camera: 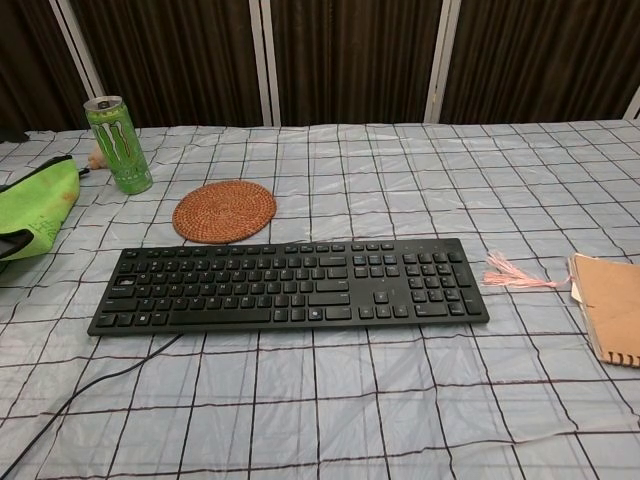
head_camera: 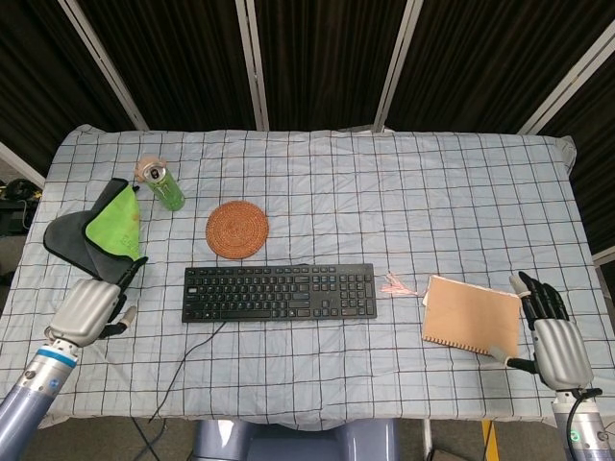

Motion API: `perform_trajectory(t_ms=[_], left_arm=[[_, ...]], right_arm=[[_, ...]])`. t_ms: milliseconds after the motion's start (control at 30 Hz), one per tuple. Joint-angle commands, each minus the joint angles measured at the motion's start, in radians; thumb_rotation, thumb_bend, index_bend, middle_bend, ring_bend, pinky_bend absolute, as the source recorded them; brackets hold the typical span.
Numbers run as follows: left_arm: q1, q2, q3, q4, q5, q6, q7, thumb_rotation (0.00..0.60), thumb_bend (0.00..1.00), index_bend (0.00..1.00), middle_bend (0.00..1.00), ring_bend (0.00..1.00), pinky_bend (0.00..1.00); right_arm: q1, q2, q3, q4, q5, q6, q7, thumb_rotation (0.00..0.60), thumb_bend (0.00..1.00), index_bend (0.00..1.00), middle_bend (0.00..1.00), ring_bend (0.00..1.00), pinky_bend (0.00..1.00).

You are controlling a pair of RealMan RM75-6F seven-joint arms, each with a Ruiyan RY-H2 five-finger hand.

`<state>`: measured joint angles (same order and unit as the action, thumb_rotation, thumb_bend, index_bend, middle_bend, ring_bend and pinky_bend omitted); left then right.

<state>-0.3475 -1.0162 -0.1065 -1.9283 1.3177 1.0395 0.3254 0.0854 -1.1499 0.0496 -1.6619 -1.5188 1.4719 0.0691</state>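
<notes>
In the head view my left hand point(head_camera: 93, 305) hovers over the table's front left, just below the green and grey cloth point(head_camera: 106, 233), holding nothing. My right hand point(head_camera: 553, 336) sits at the front right corner beside the brown notebook point(head_camera: 471, 315), fingers extended and empty. A black keyboard point(head_camera: 279, 292) lies in the middle, with a woven round coaster point(head_camera: 236, 229) behind it and a green can point(head_camera: 165, 186) at the back left. The chest view shows the keyboard point(camera: 288, 284), coaster point(camera: 224, 210), can point(camera: 119, 143), cloth point(camera: 35, 208) and notebook point(camera: 610, 303), and a dark fingertip of my left hand at the left edge.
A pink tassel point(head_camera: 396, 284) lies between keyboard and notebook. The keyboard's cable point(head_camera: 183, 360) trails off the front edge. A checked cloth covers the table point(head_camera: 404, 192). Dark curtains hang behind.
</notes>
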Motion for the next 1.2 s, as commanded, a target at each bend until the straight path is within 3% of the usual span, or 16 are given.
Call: perform_trajectory(t_ms=[33,233,367,833,1200], left_arm=[[-0.155,0.065,-0.029,-0.069,-0.204,-0.208,0.130,0.600,0.46,0.00,0.86,0.73,0.55],[-0.298,0.063,-0.006,-0.053,-0.395,-0.337,0.243,0.600,0.56,0.00,0.88,0.75,0.56],[-0.389,0.028,0.033,-0.027,-0.524,-0.359,0.327,0.600,0.60,0.00,0.88,0.75,0.56],[-0.656,-0.165,0.150,0.017,-0.922,-0.245,0.549,0.600,0.61,0.00,0.88,0.75,0.56],[-0.781,-0.252,0.186,0.038,-1.080,-0.172,0.624,0.600,0.61,0.00,0.88,0.75,0.55]], right_arm=[[0.000,0.003,0.002,-0.002,0.005,-0.001,0.007,0.600,0.06,0.00,0.00,0.00,0.00],[-0.001,0.007,0.006,-0.004,0.014,-0.005,0.022,0.600,0.06,0.00,0.00,0.00,0.00],[0.000,0.007,0.008,-0.002,0.016,-0.006,0.029,0.600,0.06,0.00,0.00,0.00,0.00],[0.002,0.015,0.014,-0.008,0.034,-0.020,0.054,0.600,0.06,0.00,0.00,0.00,0.00],[0.004,0.019,0.016,-0.009,0.039,-0.028,0.068,0.600,0.06,0.00,0.00,0.00,0.00]])
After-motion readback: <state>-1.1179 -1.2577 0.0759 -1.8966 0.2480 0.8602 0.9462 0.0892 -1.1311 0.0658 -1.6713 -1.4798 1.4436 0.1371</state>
